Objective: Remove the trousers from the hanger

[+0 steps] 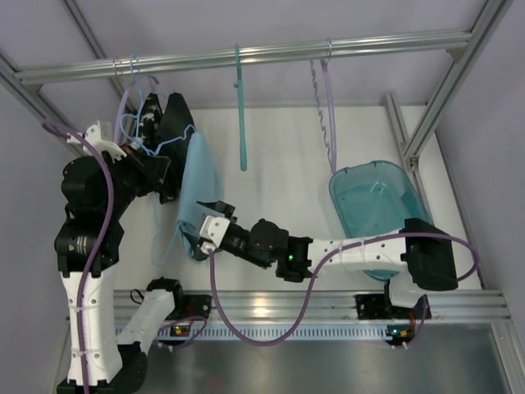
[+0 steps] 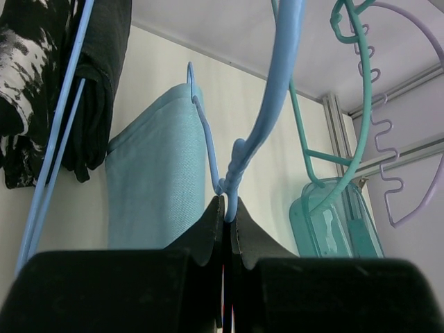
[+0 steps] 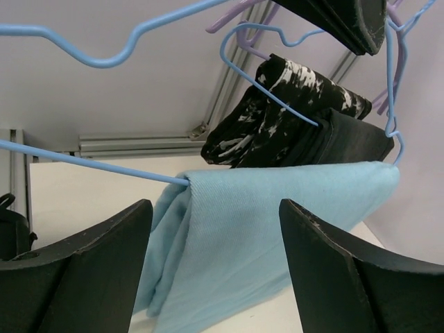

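Observation:
The sky-blue trousers (image 1: 197,180) hang folded over the lower bar of the thin pale-blue hanger (image 1: 174,141). My left gripper (image 1: 150,131) is shut on the hanger's neck (image 2: 229,198), just below its hook, and the trousers (image 2: 156,180) hang beyond it. My right gripper (image 1: 201,223) is open at the low end of the trousers. In the right wrist view its fingers (image 3: 90,263) stand wide apart on either side of the cloth (image 3: 277,222) without touching it. The hanger bar (image 3: 97,165) enters the fold.
A black garment and a black-and-white patterned one (image 3: 291,97) hang just behind the trousers. A teal-green hanger (image 1: 240,107) and a lilac spiral hanger (image 1: 328,107) hang from the top rail (image 1: 246,56). A teal bin (image 1: 377,209) sits at the right.

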`<state>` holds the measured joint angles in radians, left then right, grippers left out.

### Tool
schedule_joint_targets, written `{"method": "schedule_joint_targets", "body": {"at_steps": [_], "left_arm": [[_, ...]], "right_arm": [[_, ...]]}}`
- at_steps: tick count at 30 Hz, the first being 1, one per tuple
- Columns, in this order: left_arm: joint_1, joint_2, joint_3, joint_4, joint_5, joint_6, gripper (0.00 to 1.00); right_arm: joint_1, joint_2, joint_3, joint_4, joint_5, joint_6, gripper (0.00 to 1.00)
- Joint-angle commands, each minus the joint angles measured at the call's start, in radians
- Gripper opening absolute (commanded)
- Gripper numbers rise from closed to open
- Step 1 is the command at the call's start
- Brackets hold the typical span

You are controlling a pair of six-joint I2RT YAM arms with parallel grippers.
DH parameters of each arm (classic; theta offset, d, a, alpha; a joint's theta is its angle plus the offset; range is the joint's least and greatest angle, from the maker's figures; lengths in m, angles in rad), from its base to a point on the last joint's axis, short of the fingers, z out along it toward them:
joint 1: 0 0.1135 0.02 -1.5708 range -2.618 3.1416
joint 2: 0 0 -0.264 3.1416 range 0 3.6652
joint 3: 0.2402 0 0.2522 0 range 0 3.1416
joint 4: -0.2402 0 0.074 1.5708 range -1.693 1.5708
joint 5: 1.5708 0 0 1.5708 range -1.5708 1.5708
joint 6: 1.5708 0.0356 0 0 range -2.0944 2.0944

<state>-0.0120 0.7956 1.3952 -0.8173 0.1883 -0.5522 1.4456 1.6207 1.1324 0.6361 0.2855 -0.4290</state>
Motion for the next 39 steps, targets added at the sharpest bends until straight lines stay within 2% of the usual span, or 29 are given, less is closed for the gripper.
{"method": "schedule_joint_targets", "body": {"at_steps": [1, 6, 11, 21, 28, 32, 34, 35, 39], "left_arm": [[0.006, -0.035, 0.090, 0.188, 0.039, -0.034, 0.00], [0.004, -0.044, 0.088, 0.187, 0.069, -0.061, 0.00], [0.004, -0.052, 0.091, 0.187, 0.071, -0.068, 0.00], [0.004, -0.049, 0.102, 0.188, 0.080, -0.061, 0.00], [0.004, -0.056, 0.090, 0.187, 0.096, -0.057, 0.00], [0.006, -0.058, 0.085, 0.188, 0.105, -0.054, 0.00], [0.004, -0.056, 0.082, 0.187, 0.114, -0.057, 0.00], [0.004, -0.056, 0.079, 0.188, 0.118, -0.063, 0.00], [0.004, -0.061, 0.059, 0.188, 0.128, -0.069, 0.00]], "right_arm": [[0.001, 0.002, 0.032, 0.073, 0.035, -0.013, 0.74], [-0.016, 0.022, 0.024, 0.082, 0.044, -0.039, 0.69], [-0.025, 0.057, 0.038, 0.086, 0.067, -0.048, 0.70], [-0.077, 0.053, 0.050, 0.066, 0.089, -0.034, 0.57], [-0.122, 0.047, 0.058, 0.054, 0.077, -0.024, 0.57], [-0.151, 0.034, 0.058, 0.033, 0.054, -0.014, 0.48], [-0.162, 0.034, 0.061, 0.036, 0.050, -0.027, 0.38], [-0.163, 0.041, 0.066, 0.034, 0.050, -0.028, 0.26], [-0.172, 0.053, 0.107, 0.023, 0.037, -0.036, 0.00]]}}
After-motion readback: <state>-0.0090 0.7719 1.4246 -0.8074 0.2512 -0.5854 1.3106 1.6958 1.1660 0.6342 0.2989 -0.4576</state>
